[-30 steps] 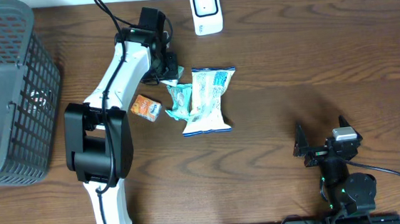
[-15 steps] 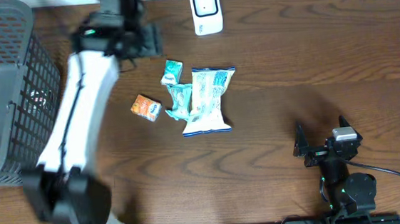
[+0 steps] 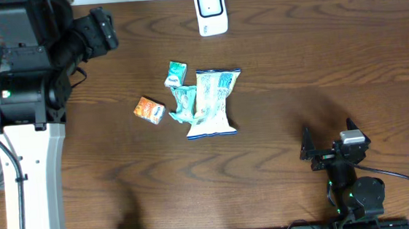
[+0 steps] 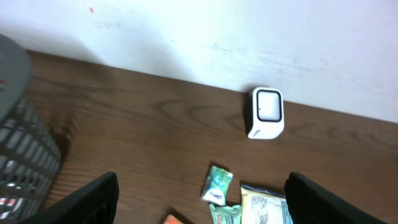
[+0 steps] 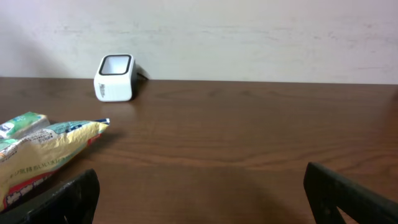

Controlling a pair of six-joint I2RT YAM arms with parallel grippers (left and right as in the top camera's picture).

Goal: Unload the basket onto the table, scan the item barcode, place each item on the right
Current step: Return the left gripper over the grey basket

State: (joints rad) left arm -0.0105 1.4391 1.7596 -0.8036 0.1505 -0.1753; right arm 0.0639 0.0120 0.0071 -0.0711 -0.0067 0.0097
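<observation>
Left gripper (image 3: 100, 30) spread wide, empty — hanging high, wrist pitched fwd & down. Items lie below and ahead of it: green packet (image 4: 217, 185) nearest, snack bag (image 4: 264, 208) just right of that, scanner (image 4: 267, 112) beyond. I judge I'm btwn picks: next needs a descent onto one item, a pinch, then barcode turned to scanner window. Right gripper (image 5: 200, 186) wide too — low, level.

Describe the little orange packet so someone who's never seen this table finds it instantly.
Find the white scanner at the far edge of the table, then the snack pile in front of it around the big blue-and-white bag. The orange packet lies alone just left of that pile, the only orange item; its neighbours are green or blue-and-white.
</observation>
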